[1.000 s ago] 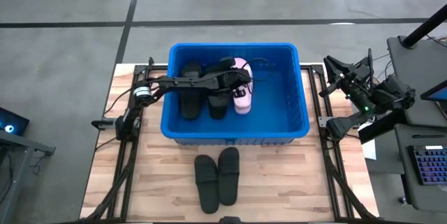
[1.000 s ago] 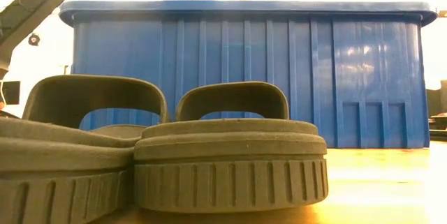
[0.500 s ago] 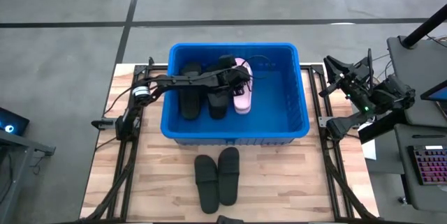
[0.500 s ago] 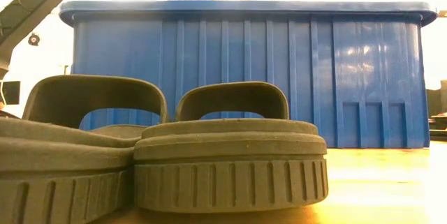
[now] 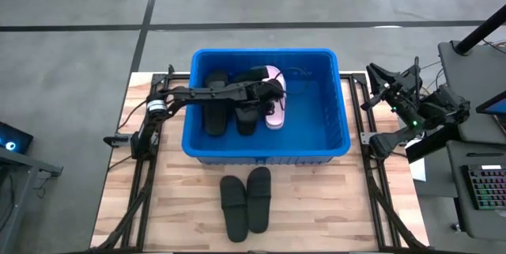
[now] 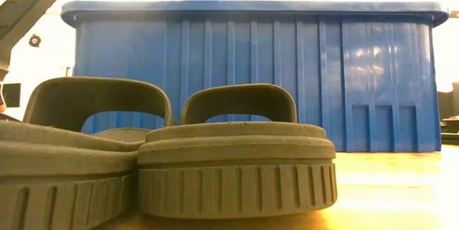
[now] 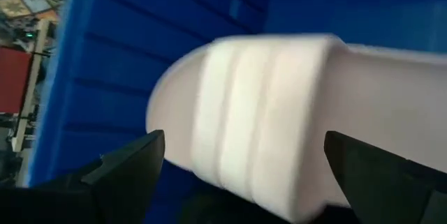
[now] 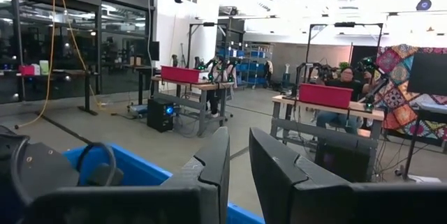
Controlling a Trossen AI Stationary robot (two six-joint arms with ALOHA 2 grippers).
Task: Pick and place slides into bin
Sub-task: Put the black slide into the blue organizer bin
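Observation:
The blue bin stands at the table's far middle. Inside it a pale pink slide lies beside two black slides. My left gripper hangs open just above the pink slide. In the left wrist view its fingers stand wide on either side of the slide's sole without holding it. Two more black slides lie side by side on the table near its front edge, soles down. My right gripper is shut on nothing, held high at the table's right edge.
The bin's right half is bare blue floor. In the low view the two black slides fill the foreground in front of the bin's wall. Bare wood lies to either side of them. Workbenches and people show in the room beyond.
My left gripper has opened and let go of the pink slide, but hardly risen. The pink slide now lies in the bin beside the black ones.

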